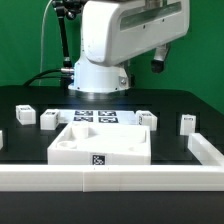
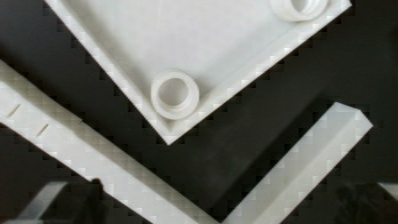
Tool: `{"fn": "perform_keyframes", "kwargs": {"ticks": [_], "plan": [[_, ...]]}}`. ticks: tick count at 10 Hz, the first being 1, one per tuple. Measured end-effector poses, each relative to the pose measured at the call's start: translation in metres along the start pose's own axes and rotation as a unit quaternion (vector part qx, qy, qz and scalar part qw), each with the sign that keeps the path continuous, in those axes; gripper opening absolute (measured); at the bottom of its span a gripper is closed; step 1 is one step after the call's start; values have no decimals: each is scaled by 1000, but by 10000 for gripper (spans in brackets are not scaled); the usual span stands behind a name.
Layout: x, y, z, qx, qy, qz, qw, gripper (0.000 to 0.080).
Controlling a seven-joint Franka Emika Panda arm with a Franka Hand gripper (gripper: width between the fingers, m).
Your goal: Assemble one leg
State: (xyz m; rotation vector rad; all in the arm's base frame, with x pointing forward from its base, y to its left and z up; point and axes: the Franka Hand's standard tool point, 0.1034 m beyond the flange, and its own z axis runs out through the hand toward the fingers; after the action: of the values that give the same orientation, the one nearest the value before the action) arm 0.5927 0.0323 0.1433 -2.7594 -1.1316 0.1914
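Several legs, small white posts, stand on the black table in the exterior view: three at its left (image 1: 24, 114) (image 1: 48, 120) and two at its right (image 1: 146, 118) (image 1: 186, 124). The large white square piece (image 1: 100, 142) lies in the middle. My arm hangs high above it, and the fingers are not clear in that view. The wrist view looks down on a corner of the square piece (image 2: 196, 45) with round sockets (image 2: 175, 92). My gripper (image 2: 214, 208) is open and empty, its dark fingers (image 2: 64, 202) far apart. No leg shows in the wrist view.
The marker board (image 1: 97, 116) lies behind the square piece. A white rail (image 1: 110, 178) runs along the front edge and up the exterior view's right (image 1: 205, 150). Its corner shows in the wrist view (image 2: 125, 160).
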Motion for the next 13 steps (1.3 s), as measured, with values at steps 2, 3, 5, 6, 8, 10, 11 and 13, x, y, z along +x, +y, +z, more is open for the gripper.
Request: {"fn": "perform_keyframes", "kwargs": {"ticks": [2, 3, 5, 6, 8, 10, 11, 13], "plan": [[0, 0, 0, 0, 0, 0, 1000, 650], [0, 0, 0, 0, 0, 0, 1000, 650], [-15, 5, 7, -15, 11, -52, 998, 650], [-28, 2, 16, -40, 25, -60, 997, 650], [-43, -15, 36, -83, 31, -113, 990, 650], [-57, -16, 44, -61, 20, -100, 993, 650], [-57, -16, 44, -61, 20, -99, 993, 650], [-57, -16, 45, -61, 20, -99, 993, 650]]}}
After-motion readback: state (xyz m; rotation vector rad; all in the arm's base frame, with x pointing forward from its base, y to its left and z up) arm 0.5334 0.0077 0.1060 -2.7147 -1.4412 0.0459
